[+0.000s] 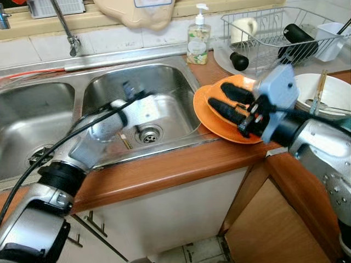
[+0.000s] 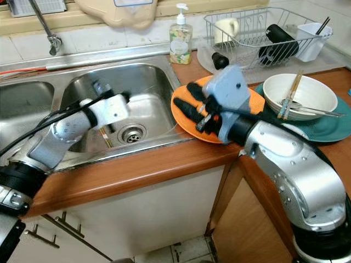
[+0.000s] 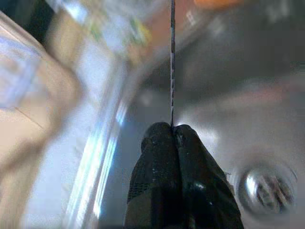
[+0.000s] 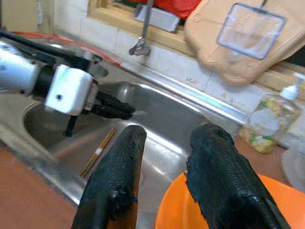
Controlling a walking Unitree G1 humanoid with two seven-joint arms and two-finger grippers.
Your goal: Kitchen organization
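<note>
My left gripper [image 3: 172,130] reaches into the right basin of the steel sink [image 1: 170,82] and is shut on a thin dark stick [image 3: 172,62] that juts straight out past its tips. A loose chopstick [image 1: 125,141] lies on the basin floor beside the drain [image 1: 149,133]. My right gripper [image 1: 227,104] is open over the sink-side rim of the orange plate [image 1: 207,112] on the wooden counter. One finger [image 4: 114,181] hangs outside the rim and the other finger [image 4: 224,176] is above the plate; nothing is between them.
A white bowl [image 2: 299,90] holding chopsticks and cutlery sits on a teal plate [image 2: 334,126] to the right. Behind stand a wire dish rack [image 1: 274,27] with a mug and a black bottle, a soap dispenser [image 1: 198,38] and the faucet [image 1: 68,33].
</note>
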